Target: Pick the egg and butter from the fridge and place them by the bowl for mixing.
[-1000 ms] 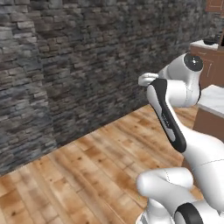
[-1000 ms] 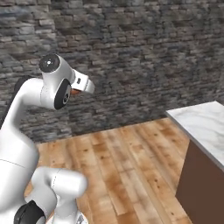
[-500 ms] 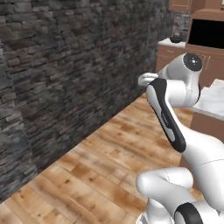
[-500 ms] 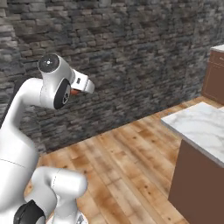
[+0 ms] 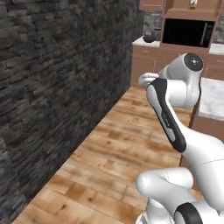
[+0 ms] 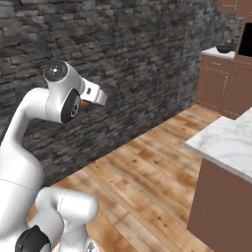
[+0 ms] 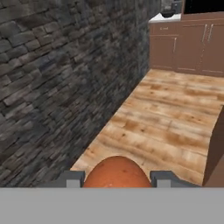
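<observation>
The claw (image 7: 117,179) grips the egg (image 7: 117,173) above wood floor (image 7: 166,122), beside a stone wall (image 7: 57,78).

The egg (image 7: 117,172) sits between the two fingertips (image 7: 72,178) of the pincer (image 7: 117,178), touching both. Below and ahead of the pincer lies the wooden floor (image 7: 175,113). To the pincer's left stands the stone wall (image 7: 57,70), running forward alongside the floor. Far ahead of the pincer, the cabinets (image 7: 188,48) close off the floor, with a counter (image 7: 165,17) on top and a bowl (image 7: 167,13) resting on it. To the pincer's right stands the island with its marble top (image 6: 229,142).
</observation>
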Controlling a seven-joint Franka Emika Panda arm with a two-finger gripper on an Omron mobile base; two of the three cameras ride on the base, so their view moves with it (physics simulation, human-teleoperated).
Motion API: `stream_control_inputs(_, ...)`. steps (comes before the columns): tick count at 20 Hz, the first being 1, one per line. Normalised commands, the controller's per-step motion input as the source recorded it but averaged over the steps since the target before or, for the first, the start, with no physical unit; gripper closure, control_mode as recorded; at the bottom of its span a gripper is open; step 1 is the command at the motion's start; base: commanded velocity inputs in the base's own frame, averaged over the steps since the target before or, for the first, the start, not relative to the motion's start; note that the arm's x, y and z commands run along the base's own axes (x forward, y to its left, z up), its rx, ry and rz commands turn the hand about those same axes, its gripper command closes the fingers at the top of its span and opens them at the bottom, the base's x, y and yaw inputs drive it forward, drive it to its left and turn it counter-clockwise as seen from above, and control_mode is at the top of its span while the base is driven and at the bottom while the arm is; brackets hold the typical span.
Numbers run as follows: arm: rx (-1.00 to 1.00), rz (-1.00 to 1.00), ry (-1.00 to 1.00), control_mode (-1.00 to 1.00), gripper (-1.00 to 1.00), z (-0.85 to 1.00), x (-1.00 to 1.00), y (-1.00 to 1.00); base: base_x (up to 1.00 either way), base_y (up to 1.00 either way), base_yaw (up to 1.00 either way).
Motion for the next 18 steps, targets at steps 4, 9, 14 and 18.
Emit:
stream_control_inputs(4,0.00,0.00,0.00,1.00,1.00,0.00,0.00,0.00,0.74,0.35,-0.33)
stream_control_inputs(9,0.00,0.00,0.00,1.00,1.00,0.00,0.00,0.00,0.79,0.34,-0.28)
stream_control_inputs(14,0.00,0.00,0.00,1.00,1.00,0.00,0.00,0.00,0.81,0.34,-0.23)
stream_control_inputs(18,0.00,0.00,0.00,1.00,1.00,0.00,0.00,0.00,0.83,0.28,-0.16)
